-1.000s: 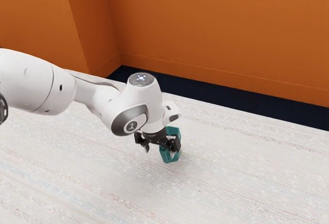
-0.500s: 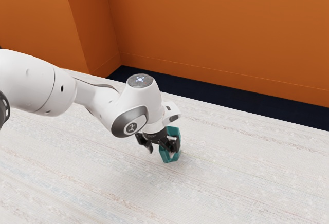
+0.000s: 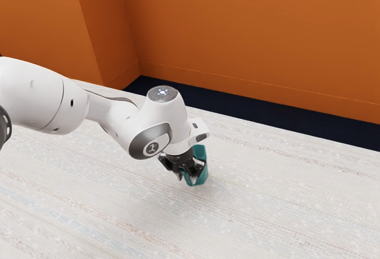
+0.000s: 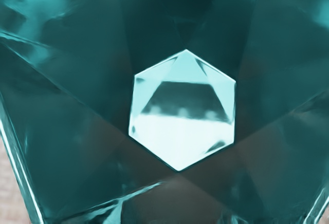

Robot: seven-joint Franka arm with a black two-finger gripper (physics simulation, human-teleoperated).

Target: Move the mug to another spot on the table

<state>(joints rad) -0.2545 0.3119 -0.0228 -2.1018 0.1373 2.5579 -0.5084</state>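
Open tabletop (image 3: 285, 205) all round mug (image 3: 200, 176); walls (image 3: 249, 27) well back.

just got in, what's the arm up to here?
The Franka arm reaches in from the exterior view's left with its gripper down at a teal mug on the pale table. The wrist view looks straight down into the mug, onto its hexagonal floor, so the hand is right over it. The mug appears to rest on the table, not yet lifted. The fingers are closed on its rim.
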